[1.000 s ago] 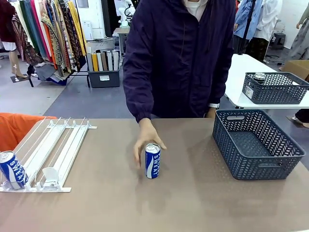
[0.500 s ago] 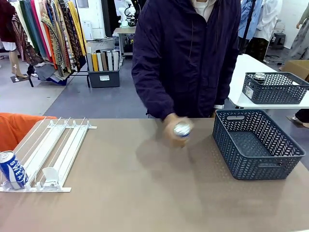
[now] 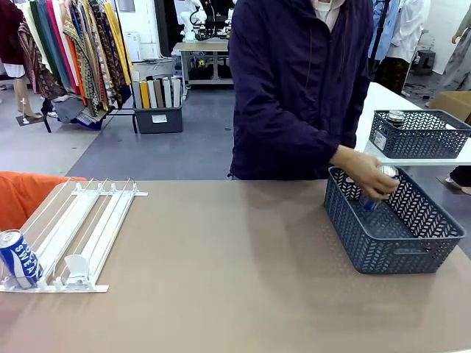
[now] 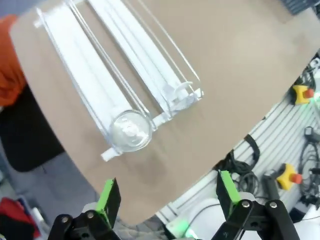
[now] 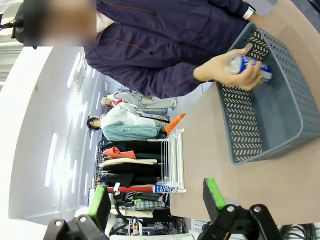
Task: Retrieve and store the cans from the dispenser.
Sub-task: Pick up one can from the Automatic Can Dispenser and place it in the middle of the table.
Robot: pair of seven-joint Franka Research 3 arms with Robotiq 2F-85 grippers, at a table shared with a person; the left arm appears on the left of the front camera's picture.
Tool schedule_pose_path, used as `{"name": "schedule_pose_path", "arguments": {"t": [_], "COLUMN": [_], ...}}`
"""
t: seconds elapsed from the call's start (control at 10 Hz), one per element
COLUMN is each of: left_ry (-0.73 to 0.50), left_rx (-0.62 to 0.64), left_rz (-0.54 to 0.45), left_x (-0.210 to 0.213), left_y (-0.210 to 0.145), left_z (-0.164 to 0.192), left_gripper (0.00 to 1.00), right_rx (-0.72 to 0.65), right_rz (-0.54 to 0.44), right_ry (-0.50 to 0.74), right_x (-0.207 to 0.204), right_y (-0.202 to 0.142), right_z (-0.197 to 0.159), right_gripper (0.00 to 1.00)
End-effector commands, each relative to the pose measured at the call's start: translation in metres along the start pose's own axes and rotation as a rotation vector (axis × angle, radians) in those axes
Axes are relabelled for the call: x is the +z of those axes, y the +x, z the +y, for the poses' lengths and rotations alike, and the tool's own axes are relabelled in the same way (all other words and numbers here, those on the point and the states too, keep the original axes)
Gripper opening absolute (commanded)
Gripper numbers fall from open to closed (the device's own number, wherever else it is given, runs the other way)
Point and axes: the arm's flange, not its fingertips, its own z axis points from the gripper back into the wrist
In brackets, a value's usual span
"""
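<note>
Can [image 3: 19, 259] at dispenser [image 3: 77, 268] near edge, basket [image 3: 394, 254] well apart

Two blue cans [image 3: 20, 259] [image 3: 385, 173], one white dispenser [image 3: 88, 220], two grey baskets [image 3: 397, 250] [image 3: 419, 143].

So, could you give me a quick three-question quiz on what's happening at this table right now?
1. How many cans sit on the white rack?
2. True or false: the person's hand holds a can over the grey basket.
3. The can on the rack is: A black, B blue, C red.
Key: 1 one; 2 true; 3 B.
</note>
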Motion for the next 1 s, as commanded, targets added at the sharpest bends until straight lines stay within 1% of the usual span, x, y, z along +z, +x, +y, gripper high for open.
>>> {"name": "schedule_pose_path", "arguments": {"t": [0.0,0.1,0.2,0.4,0.6,0.8,0.9], "left_ry": [0.020,0.020,0.063,0.100,0.122,0.122,0.150], "left_rx": [0.084,0.108,0.139,0.195,0.235,0.232,0.249], "left_rz": [0.096,0.126,0.163,0.216,0.230,0.254,0.256], "left_x": [-0.031,-0.042,-0.055,-0.078,-0.095,-0.110,-0.117], "left_y": [0.018,0.022,0.026,0.030,0.033,0.036,0.037], "left_z": [-0.004,-0.001,0.003,0.008,0.012,0.017,0.020], "left_gripper": [1.00,1.00,1.00,1.00,1.00,1.00,1.00], "right_rx": [0.025,0.025,0.025,0.025,0.025,0.025,0.025], "right_rz": [-0.011,-0.011,-0.011,-0.011,-0.011,-0.011,-0.011], "right_ry": [0.029,0.029,0.029,0.029,0.029,0.029,0.029], "right_x": [-0.002,-0.002,-0.002,-0.002,-0.002,-0.002,-0.002], "right_y": [0.002,0.002,0.002,0.002,0.002,0.002,0.002], "right_z": [0.002,0.002,0.002,0.002,0.002,0.002,0.002], "right_gripper": [1.00,1.00,1.00,1.00,1.00,1.00,1.00]}}
